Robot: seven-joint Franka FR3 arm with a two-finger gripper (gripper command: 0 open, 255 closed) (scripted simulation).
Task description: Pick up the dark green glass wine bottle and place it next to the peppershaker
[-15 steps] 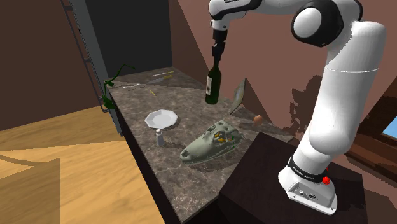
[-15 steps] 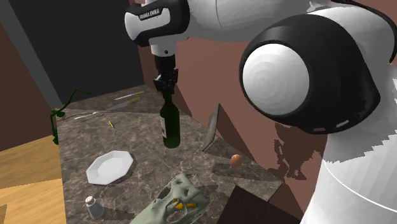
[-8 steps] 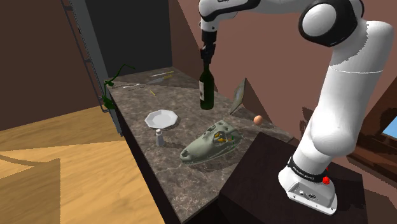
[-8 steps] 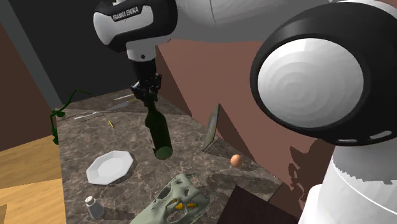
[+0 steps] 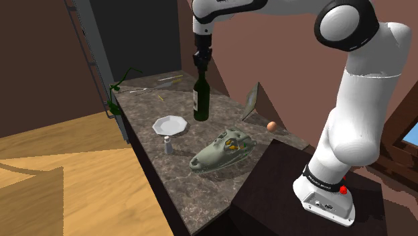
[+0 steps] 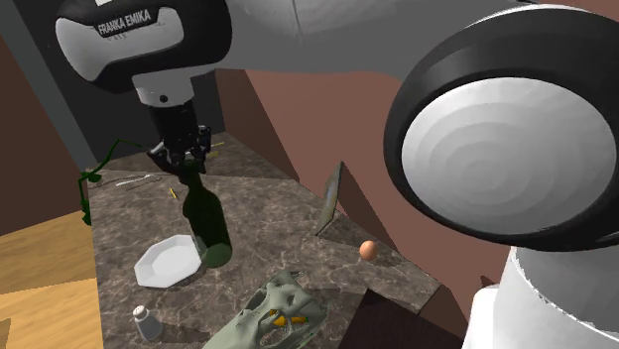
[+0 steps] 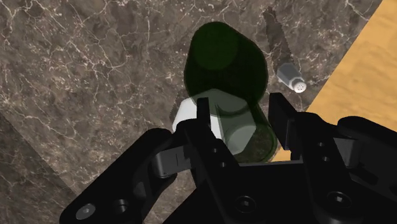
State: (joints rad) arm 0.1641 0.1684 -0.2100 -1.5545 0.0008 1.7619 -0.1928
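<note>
Hanging by its neck from the clenched hand (image 5: 201, 69), the dark green wine bottle (image 5: 201, 100) appears well above the desk (image 5: 151, 107), beside the white plate (image 5: 169, 125) and apart from the peppershaker (image 5: 167, 145). Smooth glass is probably heavy, slippery and breakable. A neck hold lets it swing, so it wants a slow, gentle set-down.

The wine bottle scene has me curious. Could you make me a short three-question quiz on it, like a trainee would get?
1. True or false: the gripper is shut on the neck of the dark green bottle.
2. The small shaker stands: A on the floor; B on the counter beside the white plate; C on the arm's stand.
3. Fill in: the small ball on the counter is coloured ____.

Key: 1 true; 2 B; 3 orange.
</note>
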